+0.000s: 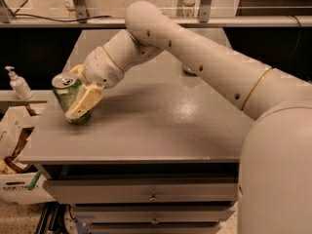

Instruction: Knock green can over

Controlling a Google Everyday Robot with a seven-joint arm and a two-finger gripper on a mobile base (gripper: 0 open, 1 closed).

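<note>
The green can [68, 96], with pale markings and a silver top, stands near the left edge of the grey table [161, 126]. My gripper [80, 89] is at the can, with one cream finger [84, 102] lying across the can's front side and the other behind its top. The fingers are spread around the can and touch it.
A silver object [189, 71] sits on the table behind my arm. A white pump bottle [18, 83] stands on a shelf at the left. Boxes and bags [14, 145] lie on the floor left of the table. Drawers [151, 196] are under the tabletop.
</note>
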